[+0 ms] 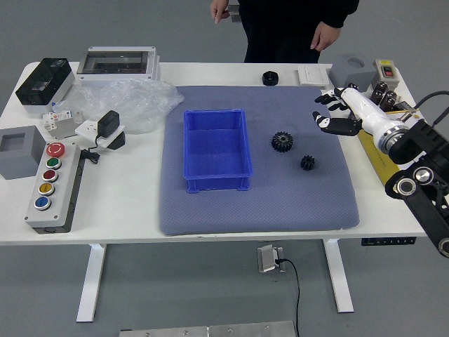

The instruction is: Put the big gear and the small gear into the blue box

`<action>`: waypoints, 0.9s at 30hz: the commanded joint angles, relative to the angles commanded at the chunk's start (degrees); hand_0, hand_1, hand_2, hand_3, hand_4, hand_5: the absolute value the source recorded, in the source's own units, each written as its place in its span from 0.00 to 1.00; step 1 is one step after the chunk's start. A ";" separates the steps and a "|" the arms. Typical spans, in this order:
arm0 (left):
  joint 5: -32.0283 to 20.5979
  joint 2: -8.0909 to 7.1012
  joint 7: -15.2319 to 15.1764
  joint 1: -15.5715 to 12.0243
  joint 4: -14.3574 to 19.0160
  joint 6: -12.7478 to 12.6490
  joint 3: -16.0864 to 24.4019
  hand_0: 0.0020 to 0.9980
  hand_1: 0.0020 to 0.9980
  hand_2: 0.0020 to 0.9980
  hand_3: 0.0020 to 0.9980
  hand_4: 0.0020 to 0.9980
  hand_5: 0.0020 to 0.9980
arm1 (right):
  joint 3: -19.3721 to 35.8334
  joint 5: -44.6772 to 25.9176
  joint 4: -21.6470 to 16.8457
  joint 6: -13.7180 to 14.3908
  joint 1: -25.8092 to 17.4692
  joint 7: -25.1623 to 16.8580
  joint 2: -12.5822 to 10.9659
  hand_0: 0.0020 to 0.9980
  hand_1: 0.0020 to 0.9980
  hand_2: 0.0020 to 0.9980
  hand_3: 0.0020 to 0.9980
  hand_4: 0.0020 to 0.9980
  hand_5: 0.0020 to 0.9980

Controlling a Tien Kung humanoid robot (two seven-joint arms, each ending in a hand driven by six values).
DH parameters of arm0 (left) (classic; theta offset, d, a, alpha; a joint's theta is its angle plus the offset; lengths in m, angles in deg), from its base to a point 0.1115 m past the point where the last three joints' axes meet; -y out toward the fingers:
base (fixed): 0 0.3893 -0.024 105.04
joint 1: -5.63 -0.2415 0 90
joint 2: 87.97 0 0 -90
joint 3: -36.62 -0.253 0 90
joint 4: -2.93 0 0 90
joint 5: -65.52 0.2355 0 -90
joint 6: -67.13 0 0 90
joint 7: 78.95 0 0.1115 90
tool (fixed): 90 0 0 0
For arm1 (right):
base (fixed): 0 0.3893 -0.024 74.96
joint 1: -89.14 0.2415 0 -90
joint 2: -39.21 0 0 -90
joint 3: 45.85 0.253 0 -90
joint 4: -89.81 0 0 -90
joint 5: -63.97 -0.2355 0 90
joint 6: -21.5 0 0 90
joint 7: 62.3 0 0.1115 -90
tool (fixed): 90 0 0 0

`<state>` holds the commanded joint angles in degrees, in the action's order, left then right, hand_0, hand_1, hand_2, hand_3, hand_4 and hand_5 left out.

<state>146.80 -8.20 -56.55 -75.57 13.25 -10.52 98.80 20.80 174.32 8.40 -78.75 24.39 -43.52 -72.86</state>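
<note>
The robot's right hand [323,111] is above the far right corner of the grey-blue mat [259,210], its fingers apart, holding nothing; the picture's right side cuts its arm. On this mat lie the big gear [282,142] and the small gear [307,163], right of the blue box [217,144]. Behind the white tabletop [133,189], a person [280,31] stands, head outside the view.

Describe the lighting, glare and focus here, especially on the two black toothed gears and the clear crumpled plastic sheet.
Head view: lighting fairly even; small bright glints on the clear crumpled plastic sheet; the big black toothed gear reads sharply enough to show its teeth, while the small black toothed gear is dark, with little surface detail.
</note>
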 joint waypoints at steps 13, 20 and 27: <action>-0.21 0.10 0.00 -0.11 0.00 -0.02 -0.08 0.83 0.79 0.78 0.76 0.67 0.36 | -12.02 19.66 4.67 -4.25 4.40 0.84 0.11 0.80 0.73 0.83 0.84 0.63 0.31; -0.26 0.11 -0.01 -0.08 0.00 -0.06 -0.06 0.83 0.79 0.78 0.76 0.66 0.36 | -17.17 19.66 8.15 -5.29 5.96 0.97 0.67 0.82 0.74 0.84 0.87 0.65 0.29; -0.18 0.16 0.02 -0.10 0.00 -0.07 0.01 0.83 0.79 0.78 0.76 0.66 0.36 | -19.21 19.66 9.65 -5.90 6.57 1.05 0.90 0.82 0.74 0.84 0.88 0.65 0.28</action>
<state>146.62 -8.05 -56.52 -75.67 13.25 -10.59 98.81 1.59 193.97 18.04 -84.64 30.96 -42.47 -71.96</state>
